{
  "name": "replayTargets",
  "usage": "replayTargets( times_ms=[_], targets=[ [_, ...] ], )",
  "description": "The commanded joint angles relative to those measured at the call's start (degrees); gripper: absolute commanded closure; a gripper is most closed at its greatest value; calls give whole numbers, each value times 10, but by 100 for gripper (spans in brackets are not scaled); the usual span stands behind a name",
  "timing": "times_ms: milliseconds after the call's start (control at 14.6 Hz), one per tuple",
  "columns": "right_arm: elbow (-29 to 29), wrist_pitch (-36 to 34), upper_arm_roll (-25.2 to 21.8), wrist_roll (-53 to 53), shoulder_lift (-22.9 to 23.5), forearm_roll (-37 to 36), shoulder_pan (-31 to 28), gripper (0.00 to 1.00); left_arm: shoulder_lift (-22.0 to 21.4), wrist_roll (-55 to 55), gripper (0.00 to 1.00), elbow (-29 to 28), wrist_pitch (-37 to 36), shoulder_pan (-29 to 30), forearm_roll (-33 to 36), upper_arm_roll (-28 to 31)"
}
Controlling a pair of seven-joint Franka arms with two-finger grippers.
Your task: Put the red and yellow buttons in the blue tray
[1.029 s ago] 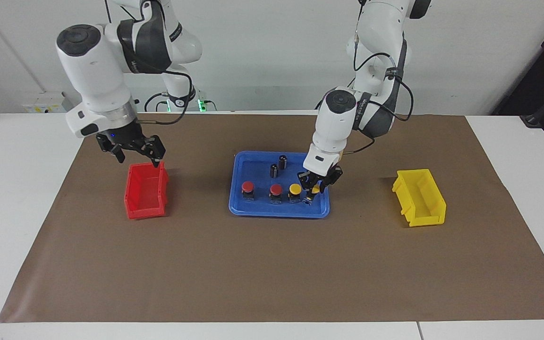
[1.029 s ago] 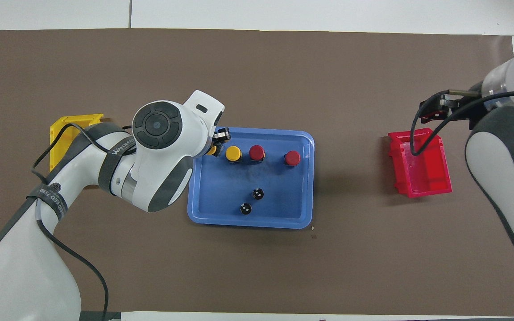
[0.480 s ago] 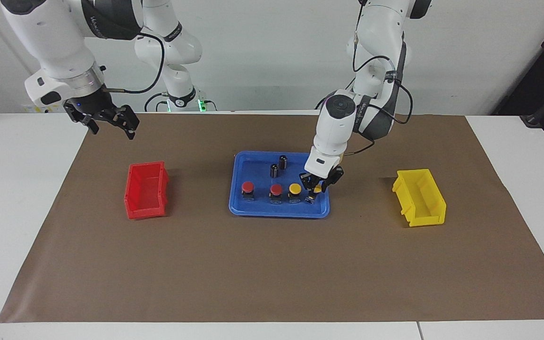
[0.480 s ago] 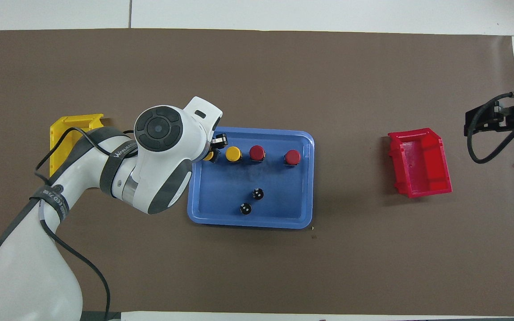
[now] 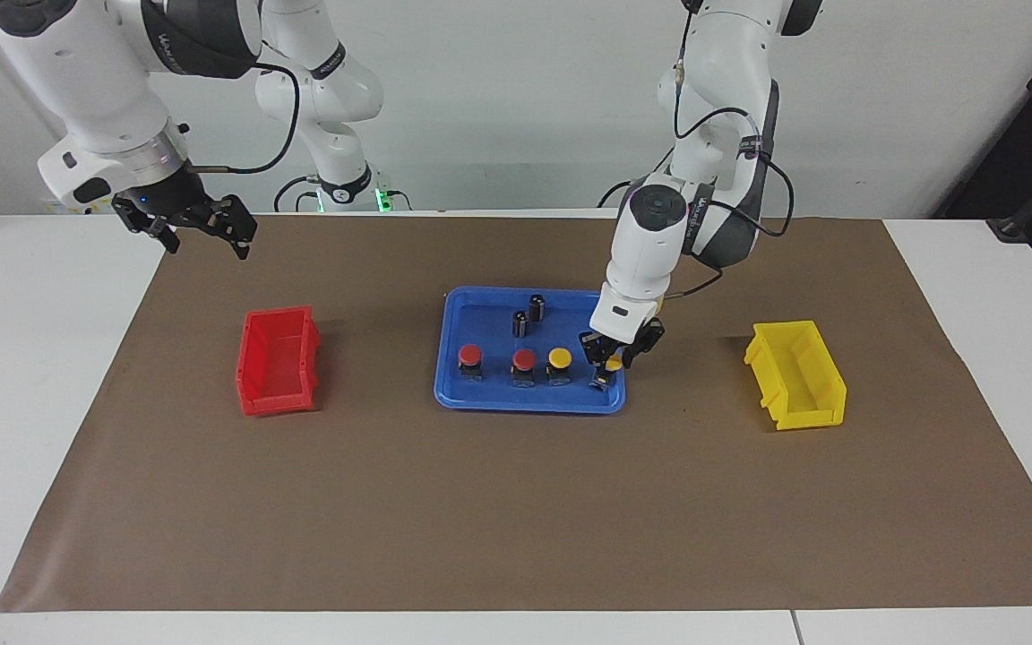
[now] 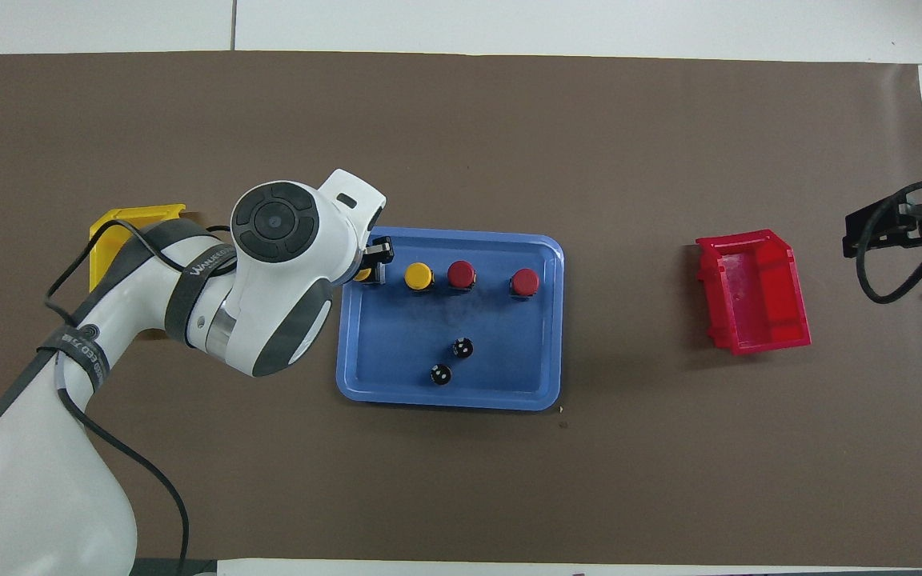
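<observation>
Desk (image 5: 59, 376) under brown mat (image 5: 516, 502); blue tray (image 5: 480, 399) mid-mat between red bin (image 5: 276, 362) and yellow bin (image 5: 796, 374). Left tool (image 5: 612, 358) low over tray's left-arm end, opening around yellow button (image 5: 612, 364). Right tool (image 5: 202, 228) waits raised, fingers apart, over mat edge near red bin. In tray: second yellow button (image 5: 559, 359), two red buttons (image 5: 469, 355), two dark cylinders (image 5: 536, 306)
</observation>
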Motion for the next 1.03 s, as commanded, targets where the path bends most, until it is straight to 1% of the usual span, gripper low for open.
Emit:
replayTargets(
  times_ms=[0, 137, 275, 343, 412, 480, 618, 824, 961],
  targets=[
    [-16, -2, 5, -12, -8, 9, -8, 0, -34, 42, 0, 26, -83, 2, 18, 2],
    [-16, -2, 5, -14, -8, 9, -7, 0, -62, 96, 0, 29, -124, 28, 18, 2],
    [-16, -3, 6, -14, -8, 9, -2, 0, -75, 156, 0, 54, -179, 37, 16, 3],
    [-16, -3, 9, -14, -8, 9, -2, 0, -83, 184, 0, 63, -188, 53, 15, 3],
    [-16, -3, 10, -14, -8, 9, -2, 0, -101, 209, 0, 62, -192, 68, 13, 3],
    [-16, -3, 10, -14, -8, 9, -2, 0, -119, 245, 0, 61, -197, 94, 5, 4],
    [-16, -3, 10, -14, -8, 9, -2, 0, -150, 324, 0, 67, -229, 137, -35, 5],
    [-16, -3, 10, -14, -8, 9, -2, 0, -164, 376, 0, 93, -272, 198, -54, 5],
    [-16, -3, 10, -14, -8, 9, -2, 0, -153, 431, 0, 157, -330, 242, -79, 5]
  ],
)
